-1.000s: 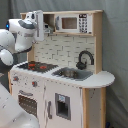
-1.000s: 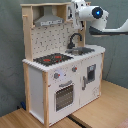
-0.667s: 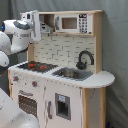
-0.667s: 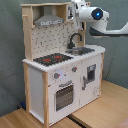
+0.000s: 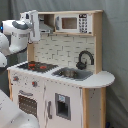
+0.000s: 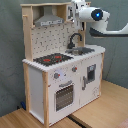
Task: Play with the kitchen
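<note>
My gripper point(image 5: 35, 25) has moved level beside the kitchen point(image 5: 65, 75) hood point(image 6: 49, 21); finger state unclear. Nothing touched yet.

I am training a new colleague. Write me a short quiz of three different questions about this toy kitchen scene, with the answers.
1. True or false: the faucet stands beside the sink.
2. What colour are the rings on the hob?
3. In the second exterior view, the arm's lit blue part is level with: A) the oven door, B) the hood, C) the floor.

Key: 1 true; 2 red; 3 B.
</note>
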Controlling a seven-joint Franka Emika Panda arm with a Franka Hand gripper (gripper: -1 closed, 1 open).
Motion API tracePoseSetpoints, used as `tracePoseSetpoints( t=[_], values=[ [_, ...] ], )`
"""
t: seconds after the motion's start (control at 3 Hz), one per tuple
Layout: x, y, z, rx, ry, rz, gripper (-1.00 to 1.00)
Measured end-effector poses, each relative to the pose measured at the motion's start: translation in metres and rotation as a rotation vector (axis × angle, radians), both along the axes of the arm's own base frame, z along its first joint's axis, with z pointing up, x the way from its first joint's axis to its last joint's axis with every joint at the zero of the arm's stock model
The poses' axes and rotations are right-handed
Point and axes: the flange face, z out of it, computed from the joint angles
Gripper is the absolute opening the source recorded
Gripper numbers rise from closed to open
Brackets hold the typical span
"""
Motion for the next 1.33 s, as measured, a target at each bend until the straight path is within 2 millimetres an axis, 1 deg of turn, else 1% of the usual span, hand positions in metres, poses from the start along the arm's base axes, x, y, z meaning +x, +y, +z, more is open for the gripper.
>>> tracePoseSetpoints(
  t=[0.33, 0.67, 1.33],
  values=[
    [-0.029, 0.025, 0.004, -0.072, -0.066, -0.033, 1.0],
    [-0.059, 0.05, -0.011, -0.144, -0.094, -0.065, 1.0],
    [-0.112, 0.084, -0.058, -0.273, -0.144, -0.083, 1.0]
  ],
)
